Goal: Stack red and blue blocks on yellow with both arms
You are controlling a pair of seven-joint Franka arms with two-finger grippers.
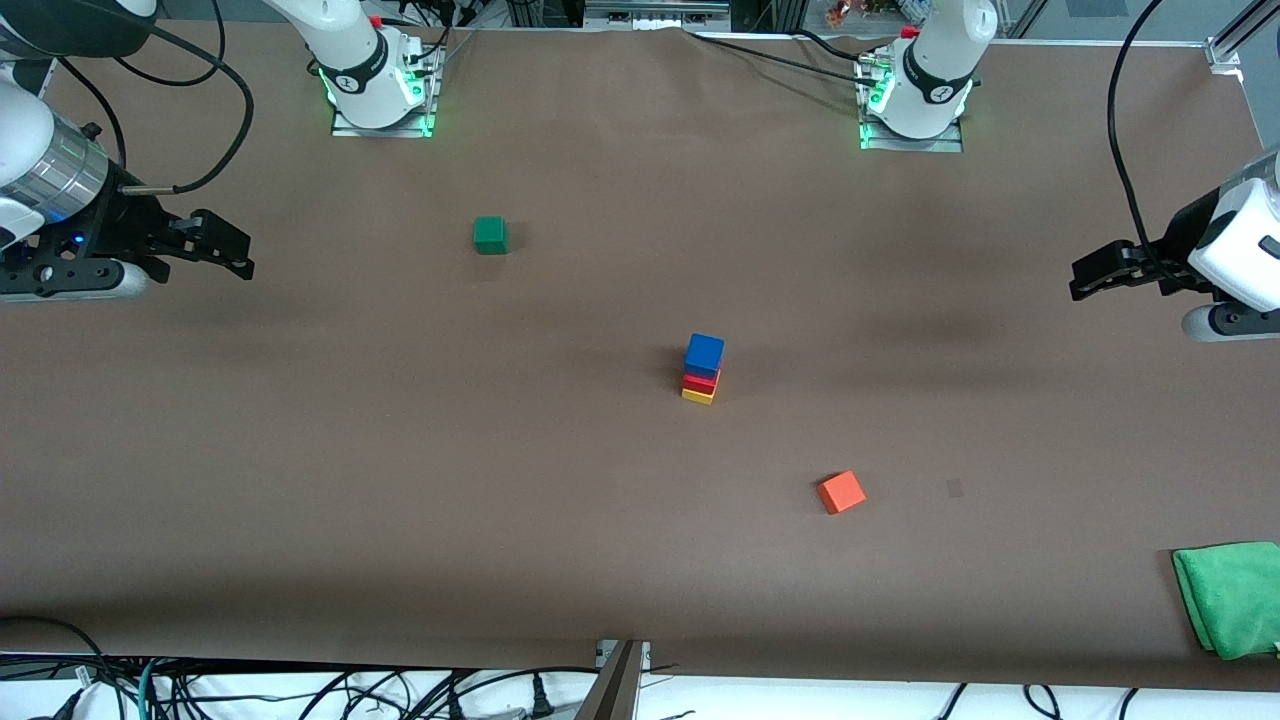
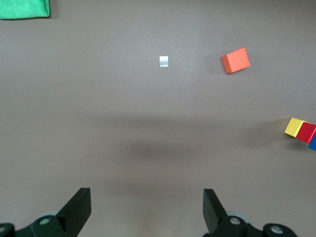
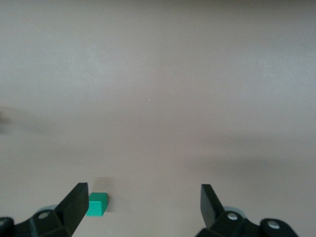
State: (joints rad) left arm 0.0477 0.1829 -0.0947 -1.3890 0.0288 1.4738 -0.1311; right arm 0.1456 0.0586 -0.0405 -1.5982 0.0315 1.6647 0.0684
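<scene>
Both grippers hang in the air with their jaws spread wide and nothing between them. The left gripper (image 2: pixel 147 207) shows two black fingers parted above bare brown table; in the front view it (image 1: pixel 1085 277) is up at the left arm's end of the table, well apart from every block. The right gripper (image 3: pixel 143 205) has its fingers just as wide; in the front view it (image 1: pixel 235 252) hangs at the right arm's end of the table. Both arms are drawn back to the table's ends. Near the middle of the table (image 1: pixel 400 450) stands a stack of three small cubes: the yellow block (image 1: pixel 698 395) sits on the table, the red block (image 1: pixel 700 381) rests on top of it, and the blue block (image 1: pixel 704 354) sits on top of the red one. The stack stands upright, with the blue cube set slightly off line with the two below. A green block (image 1: pixel 490 235) lies by itself farther from the front camera than the stack, toward the right arm's end. An orange block (image 1: pixel 841 492) lies nearer to the front camera than the stack, toward the left arm's end, turned at an angle. A folded green cloth (image 1: pixel 1230 597) lies at the table's edge at the left arm's end, nearest to the front camera.
</scene>
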